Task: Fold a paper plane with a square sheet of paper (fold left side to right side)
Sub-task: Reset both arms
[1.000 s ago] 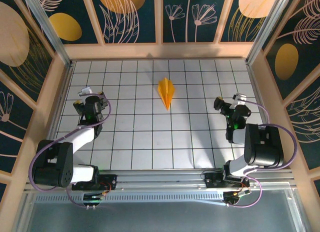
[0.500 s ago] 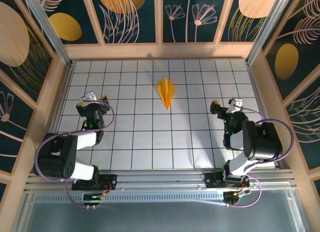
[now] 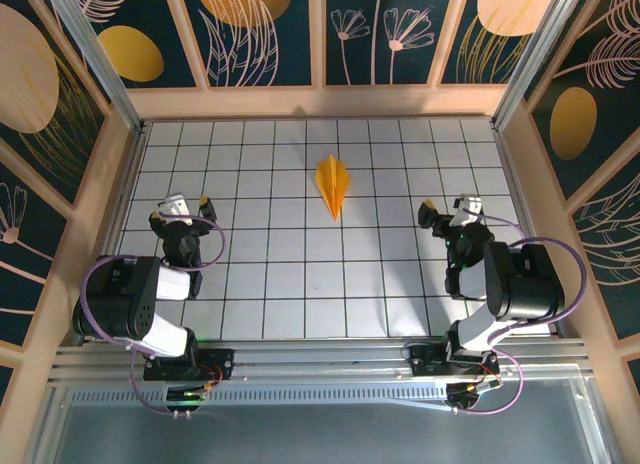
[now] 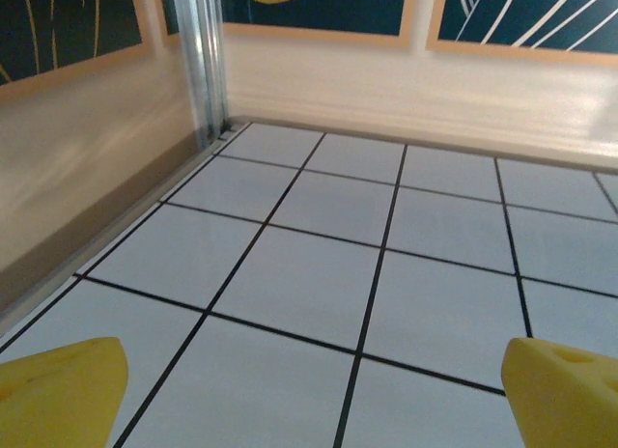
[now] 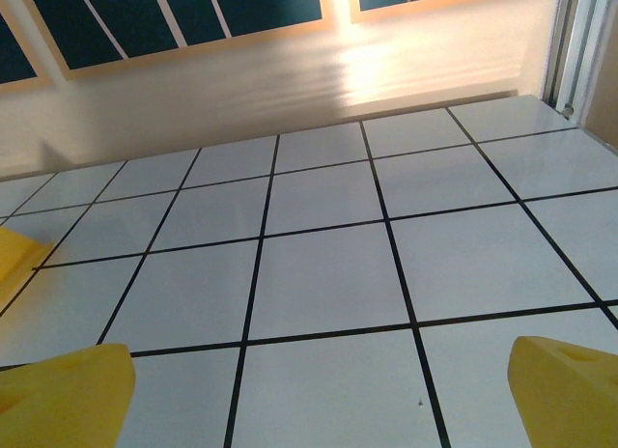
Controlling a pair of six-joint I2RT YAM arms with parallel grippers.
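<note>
From the top cam your paper plane [image 3: 331, 185] lies between the two grippers and a bit beyond them, well apart from both. Left gripper [image 3: 182, 212] and right gripper [image 3: 450, 210] are spread wide, holding nothing. Right wrist cam catches what looks like its yellow edge, left of the jaws

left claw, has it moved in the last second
Yes: the left claw has drawn back toward the near edge, judged against the tiled floor's grid lines.
</note>
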